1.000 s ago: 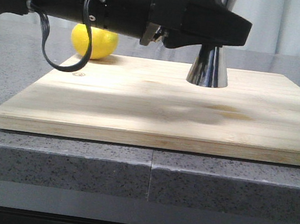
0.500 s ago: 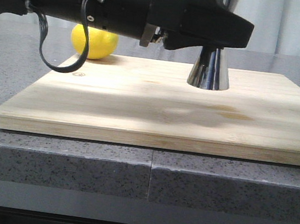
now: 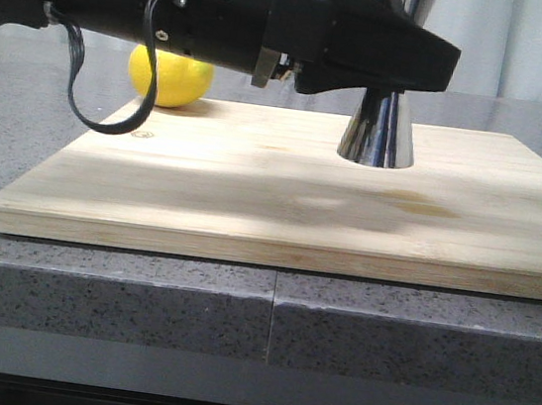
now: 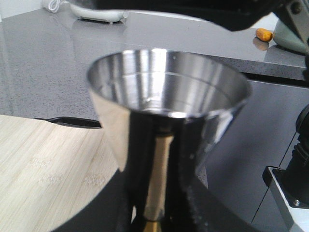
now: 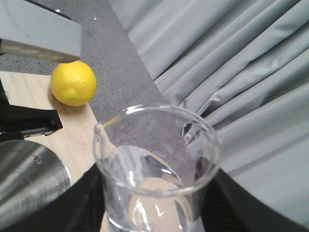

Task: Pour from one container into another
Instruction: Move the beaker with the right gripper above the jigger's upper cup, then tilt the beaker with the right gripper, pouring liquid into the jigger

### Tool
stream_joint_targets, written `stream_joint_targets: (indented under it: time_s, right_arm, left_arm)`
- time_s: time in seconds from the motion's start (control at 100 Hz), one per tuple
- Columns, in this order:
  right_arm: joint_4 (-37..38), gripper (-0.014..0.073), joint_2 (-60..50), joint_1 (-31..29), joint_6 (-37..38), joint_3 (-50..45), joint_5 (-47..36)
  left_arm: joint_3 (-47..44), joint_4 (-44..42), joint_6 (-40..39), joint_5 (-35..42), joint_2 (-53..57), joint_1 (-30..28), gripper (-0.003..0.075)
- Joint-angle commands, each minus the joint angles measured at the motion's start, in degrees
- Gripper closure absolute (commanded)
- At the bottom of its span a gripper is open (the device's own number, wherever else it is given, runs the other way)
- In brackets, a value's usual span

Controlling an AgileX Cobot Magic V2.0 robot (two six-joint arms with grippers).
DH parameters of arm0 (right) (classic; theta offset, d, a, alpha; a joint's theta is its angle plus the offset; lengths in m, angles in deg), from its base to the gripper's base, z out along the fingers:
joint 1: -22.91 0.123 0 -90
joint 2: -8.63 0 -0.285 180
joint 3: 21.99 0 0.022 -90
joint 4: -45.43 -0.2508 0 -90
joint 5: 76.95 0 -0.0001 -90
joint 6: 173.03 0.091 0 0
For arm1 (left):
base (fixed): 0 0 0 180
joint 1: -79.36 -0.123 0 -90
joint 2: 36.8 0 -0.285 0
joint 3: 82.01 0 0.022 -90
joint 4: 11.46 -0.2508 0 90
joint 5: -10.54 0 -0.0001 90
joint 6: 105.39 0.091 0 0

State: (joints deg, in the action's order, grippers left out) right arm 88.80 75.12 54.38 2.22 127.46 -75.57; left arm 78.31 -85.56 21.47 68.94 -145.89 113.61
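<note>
We take the wooden board (image 3: 293,190) as our landmark. In the front view our left gripper (image 3: 410,56) reaches in over the board's far half, its black fingers (image 3: 391,49) at the narrow waist of the steel jigger (image 3: 379,129), whose flared foot is held in the air above the board. In the left wrist view the dark fingers sit tight on both sides of the jigger (image 4: 169,111) just under its upper cup, with the gold band at the very lower edge of that picture, so we read the left fingers as clenched on the jigger. The cup stands upright and we see no liquid in it.

Our right gripper cannot be seen in the front view. In the right wrist view the glass beaker (image 5: 157,169) fills the space between dark shapes on either side, upright with its pouring lip turned toward the jigger (image 5: 29,183), which is just beside it. We take the right fingers to be grasping the beaker, with clear liquid low inside it. Relative to the board, the beaker is held above the far edge.

A lemon (image 3: 170,77) lies on the board at its far left corner.

Against the picture a second ago, the jigger's foot has hardly moved, and neither has the left gripper.
</note>
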Motion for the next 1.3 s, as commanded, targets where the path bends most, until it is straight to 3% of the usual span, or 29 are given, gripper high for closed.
stream_joint_targets:
  time_s: [0.0, 1.29]
  right_arm:
    - [2.42, 0.0301, -1.30, 0.16, -0.53, 2.30, -4.15]
    - [18.27, 0.0301, -1.30, 0.16, -0.53, 2.30, -4.59]
  left_arm:
    - [1.69, 2.41, -0.71, 4.02, 3.08, -0.12, 0.0741]
    - [1.69, 2.41, -0.71, 4.02, 3.08, -0.12, 0.0741]
